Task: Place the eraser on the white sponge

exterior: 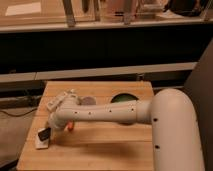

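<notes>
The eraser (44,134) is a small dark block at the table's front left. It lies on or just above the white sponge (41,142), a flat white pad beneath it; I cannot tell whether they touch. My gripper (50,127) is at the end of the white arm, right against the eraser's upper right side. The arm reaches in from the right across the table.
A small orange-red item (70,126) lies just right of the gripper under the arm. An elongated white knobbly object (59,101) lies behind the arm at the left. A grey round thing (88,101) and a green round thing (122,98) sit farther back. The wooden table (100,150) ends near the sponge.
</notes>
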Controlling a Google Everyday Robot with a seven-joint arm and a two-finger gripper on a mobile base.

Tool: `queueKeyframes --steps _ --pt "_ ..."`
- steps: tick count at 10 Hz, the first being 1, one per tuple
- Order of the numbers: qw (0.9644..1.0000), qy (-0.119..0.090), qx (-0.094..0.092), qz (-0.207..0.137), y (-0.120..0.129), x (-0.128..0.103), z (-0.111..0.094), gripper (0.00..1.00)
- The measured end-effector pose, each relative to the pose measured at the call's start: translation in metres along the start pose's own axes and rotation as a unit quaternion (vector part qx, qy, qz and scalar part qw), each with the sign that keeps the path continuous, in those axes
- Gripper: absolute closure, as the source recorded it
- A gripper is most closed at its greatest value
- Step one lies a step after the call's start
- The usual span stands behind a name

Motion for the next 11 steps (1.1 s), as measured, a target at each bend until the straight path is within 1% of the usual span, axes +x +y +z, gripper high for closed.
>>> queueKeyframes --steps 5,9,11 --pt "0.9998 -0.017 -0.003 -0.003 -0.006 -0.003 0.014 0.98" --pt "0.9997 -0.023 -0.008 -0.007 -0.014 -0.003 0.023 0.98" --pt "0.9995 -0.025 -0.015 -0.009 -0.018 -0.003 0.03 0.98"
